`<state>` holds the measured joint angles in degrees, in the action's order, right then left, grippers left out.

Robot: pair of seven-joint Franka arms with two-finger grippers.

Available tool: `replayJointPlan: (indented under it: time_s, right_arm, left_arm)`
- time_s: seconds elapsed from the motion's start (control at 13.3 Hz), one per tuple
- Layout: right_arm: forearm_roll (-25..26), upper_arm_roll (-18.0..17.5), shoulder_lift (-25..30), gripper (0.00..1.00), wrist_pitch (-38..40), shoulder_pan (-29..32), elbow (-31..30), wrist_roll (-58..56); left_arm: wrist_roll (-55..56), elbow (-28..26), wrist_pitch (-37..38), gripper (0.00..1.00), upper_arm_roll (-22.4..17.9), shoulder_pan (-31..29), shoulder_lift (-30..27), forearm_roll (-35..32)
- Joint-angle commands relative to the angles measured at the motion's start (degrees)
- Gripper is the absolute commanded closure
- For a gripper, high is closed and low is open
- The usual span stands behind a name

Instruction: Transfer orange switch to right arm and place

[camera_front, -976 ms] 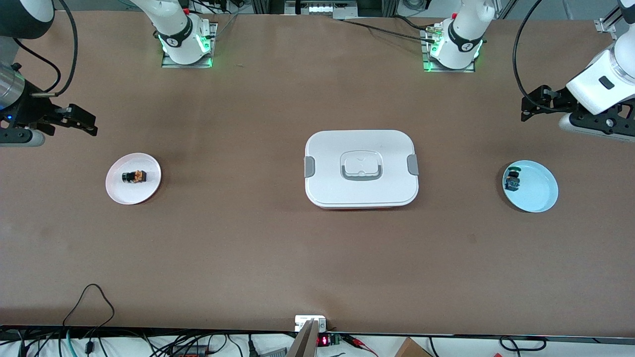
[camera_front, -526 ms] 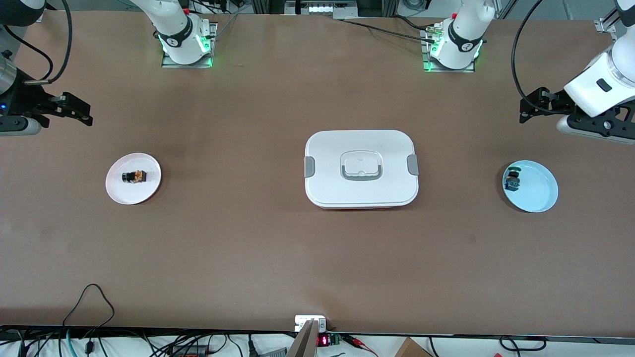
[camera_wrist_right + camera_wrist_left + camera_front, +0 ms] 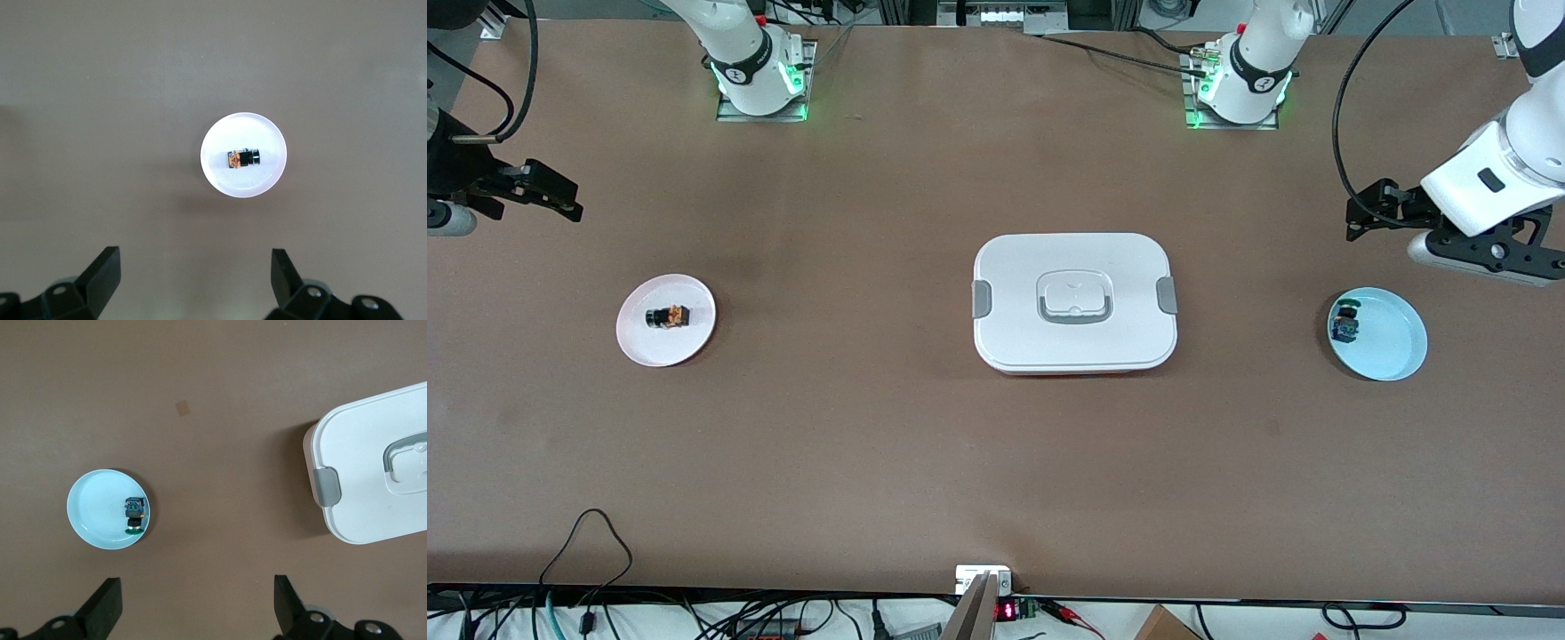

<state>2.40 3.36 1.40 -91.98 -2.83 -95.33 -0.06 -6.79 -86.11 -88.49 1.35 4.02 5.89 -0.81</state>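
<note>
Brown worktop point(image 3: 871, 427) fills the front view: the orange switch point(image 3: 669, 316) lies on a pink plate point(image 3: 640, 342) toward the right arm's end, a white lidded box point(image 3: 1074, 302) sits mid-worktop, and a blue-green switch point(image 3: 1345, 325) rests in a pale blue plate point(image 3: 1392, 342) toward the left arm's end. Both the right gripper point(image 3: 551, 196) and left gripper point(image 3: 1369, 209) hang above bare worktop. Left wrist view: jaws spread apart, with the blue plate point(image 3: 93, 520) and box point(image 3: 373, 480) below. Right wrist view: jaws apart, empty, above the orange switch point(image 3: 243, 159) on its plate point(image 3: 220, 173).
</note>
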Motion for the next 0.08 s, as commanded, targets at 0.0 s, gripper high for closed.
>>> replayJointPlan:
  time_s: [0.0]
  right_arm:
    - [0.0, -0.3, 0.6, 0.00, 1.2, -0.2, 0.6, 1.1]
  left_arm:
    - [1.4, 3.8, 0.9, 0.00, -0.2, 0.7, 2.1, 0.1]
